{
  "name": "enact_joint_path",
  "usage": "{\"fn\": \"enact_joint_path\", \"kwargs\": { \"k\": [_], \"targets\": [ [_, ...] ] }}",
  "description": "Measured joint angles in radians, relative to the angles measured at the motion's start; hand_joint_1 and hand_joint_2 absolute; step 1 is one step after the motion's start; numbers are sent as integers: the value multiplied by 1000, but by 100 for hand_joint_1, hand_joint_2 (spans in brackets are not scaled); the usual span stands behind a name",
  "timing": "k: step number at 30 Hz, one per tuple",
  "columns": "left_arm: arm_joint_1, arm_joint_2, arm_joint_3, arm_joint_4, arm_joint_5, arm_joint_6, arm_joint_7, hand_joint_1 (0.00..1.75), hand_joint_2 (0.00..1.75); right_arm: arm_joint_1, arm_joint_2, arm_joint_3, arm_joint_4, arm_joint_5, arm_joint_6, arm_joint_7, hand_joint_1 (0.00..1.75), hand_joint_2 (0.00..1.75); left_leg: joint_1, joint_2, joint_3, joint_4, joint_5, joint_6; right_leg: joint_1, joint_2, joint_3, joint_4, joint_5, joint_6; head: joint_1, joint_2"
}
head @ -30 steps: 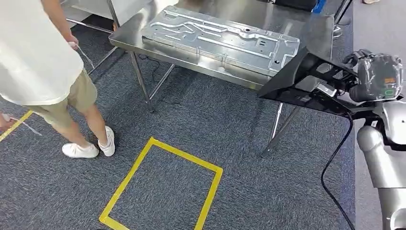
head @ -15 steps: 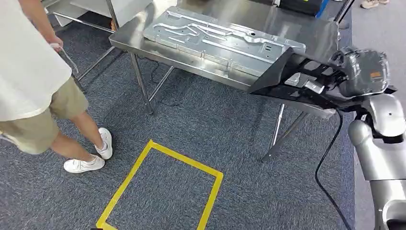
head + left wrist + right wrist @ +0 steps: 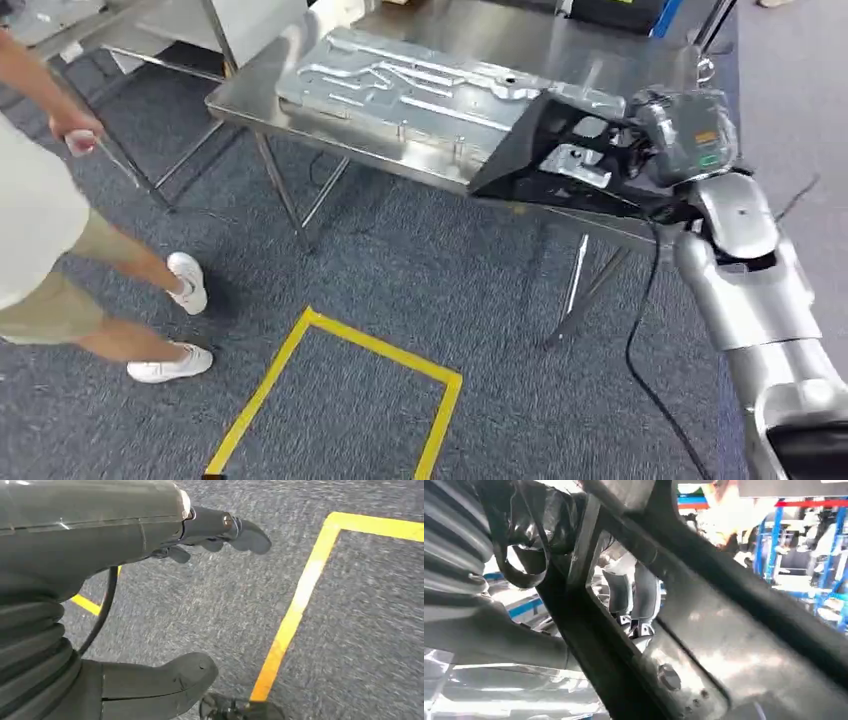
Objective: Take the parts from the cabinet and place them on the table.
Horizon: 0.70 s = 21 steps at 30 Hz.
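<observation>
- Covering much of the right hand [image 3: 640,150] in the head view, the black part [image 3: 535,155] leaves the fingers hard to make out there; the hand grasps this part, holding it tilted over the near edge of the steel bench [image 3: 520,30].
- The right wrist view, blurred, shows dark fingers [image 3: 634,595] through an opening in the black part [image 3: 724,645], wrapped against its frame (a detail the head view hides).
- A large stamped metal panel [image 3: 420,85] lies flat on the bench, just beside the held part.
- The left hand [image 3: 150,605] appears in its wrist view, released, thumb and fingers apart, holding nothing, above grey carpet [image 3: 350,630] crossed by yellow tape [image 3: 295,610].
- A person [image 3: 40,230] stands at the left of the head view, cut off by the frame edge.
</observation>
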Motion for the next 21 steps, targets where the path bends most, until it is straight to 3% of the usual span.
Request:
{"fn": "enact_joint_path", "kwargs": {
  "k": [1,2,4,5,6,7,9,10,11,12,14,15,16,17,18,20,21],
  "targets": [
    [0,1,0,0,0,0,0,0,175,-5,12,15,7,3,4,2,175,175,0,0,-15,-4,23,-2,2,1,7,4,-9,1,0,0],
    [0,1,0,0,0,0,0,0,175,-13,22,28,15,9,7,3,175,175,0,0,-6,-55,69,-1,2,1,16,9,-19,2,0,0],
    [0,2,0,0,-1,0,1,0,175,-36,40,54,27,18,15,4,175,175,0,1,47,-227,194,1,1,1,33,20,-40,9,0,0],
    [1,2,0,0,-1,0,1,0,175,-48,50,67,32,21,16,5,175,175,-1,1,60,-259,201,3,1,0,37,23,-49,14,0,0],
    [-1,2,0,0,-1,0,1,0,175,-65,56,77,38,23,16,6,175,175,-4,2,55,-288,172,5,3,3,32,31,-53,18,0,0],
    [-2,2,0,0,-2,-1,2,0,175,-77,64,88,43,27,19,7,175,175,-7,2,61,-275,182,22,4,3,22,29,-54,24,0,0],
    [3,2,0,0,-1,0,3,0,175,-86,73,103,50,33,23,9,175,175,-7,-2,63,-280,183,32,6,2,33,33,-59,32,-1,0],
    [4,0,0,0,-2,-1,3,0,175,-91,76,109,52,35,24,10,175,175,1,-2,77,-287,183,36,6,3,32,38,-65,38,-2,0],
    [3,1,0,0,-2,-1,2,0,175,-101,78,113,54,35,24,10,175,175,1,-3,85,-291,180,40,3,1,23,68,-69,44,1,0],
    [2,1,0,0,-2,-1,2,0,175,-116,80,116,57,35,25,10,175,175,2,-3,91,-293,177,44,-1,0,-10,124,-86,50,0,0],
    [1,1,0,0,-2,0,2,0,175,-127,83,121,64,35,27,11,175,175,2,-4,102,-294,166,46,-9,0,-110,279,-147,62,0,0],
    [3,1,0,0,-2,0,3,0,175,-127,84,124,68,35,28,11,175,175,2,-5,109,-294,159,46,-12,-1,-148,326,-160,65,0,0],
    [4,1,0,0,-2,0,3,0,175,-127,85,127,73,35,28,11,175,175,2,-5,117,-294,151,46,-13,-2,-167,327,-146,64,0,0],
    [6,1,0,0,-2,0,4,0,175,-128,86,129,76,35,28,11,175,175,1,-6,128,-294,144,46,-12,-2,-163,288,-109,60,0,0],
    [6,0,0,0,-2,-1,4,0,175,-130,86,131,76,35,28,11,175,175,-1,-7,141,-294,135,45,-10,-2,-140,217,-53,53,0,0],
    [7,-2,0,0,-2,0,4,0,175,-140,87,131,77,35,28,11,175,175,1,-8,155,-301,119,44,3,-4,-84,47,68,24,1,0],
    [6,-8,0,3,-2,-1,5,0,175,-144,87,132,79,35,28,12,175,175,0,-7,168,-305,117,38,8,-4,-80,51,45,20,-4,0]
  ]
}}
